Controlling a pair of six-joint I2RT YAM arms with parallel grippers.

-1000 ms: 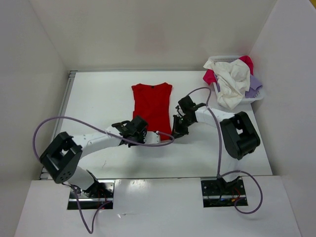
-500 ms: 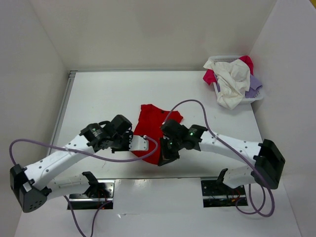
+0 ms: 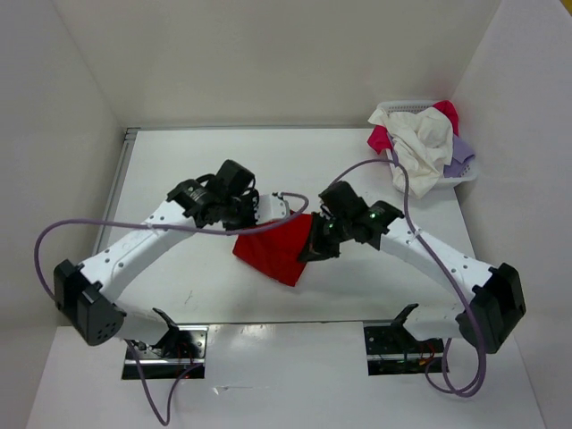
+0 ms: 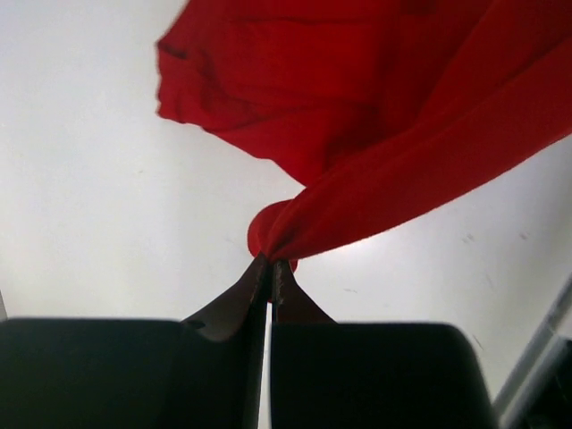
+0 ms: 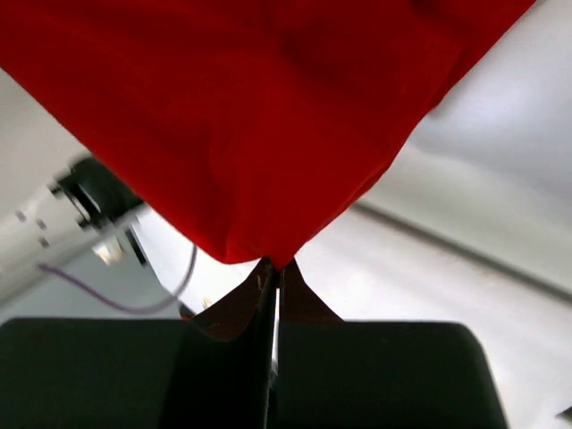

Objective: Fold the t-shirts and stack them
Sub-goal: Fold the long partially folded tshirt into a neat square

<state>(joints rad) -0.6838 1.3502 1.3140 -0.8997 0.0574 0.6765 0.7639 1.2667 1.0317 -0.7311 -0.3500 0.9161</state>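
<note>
The red t-shirt (image 3: 279, 252) hangs off the table in a folded bunch between both grippers. My left gripper (image 3: 284, 215) is shut on one gathered corner of the red t-shirt (image 4: 375, 134); in the left wrist view its tips (image 4: 270, 262) pinch the cloth. My right gripper (image 3: 315, 243) is shut on another edge, where the red t-shirt (image 5: 259, 116) drapes over its tips (image 5: 275, 265). Off-white (image 3: 420, 143), pinkish red (image 3: 446, 113) and lavender (image 3: 463, 150) t-shirts lie piled in the basket at the back right.
The white mesh basket (image 3: 466, 175) stands at the table's back right corner against the right wall. White walls enclose the table on the left, back and right. Purple cables loop from both arms over the table.
The red t-shirt lay flat at the back centre a second ago. Both grippers dragged it toward the near edge, then lifted it and carried it back toward the table's middle.
</note>
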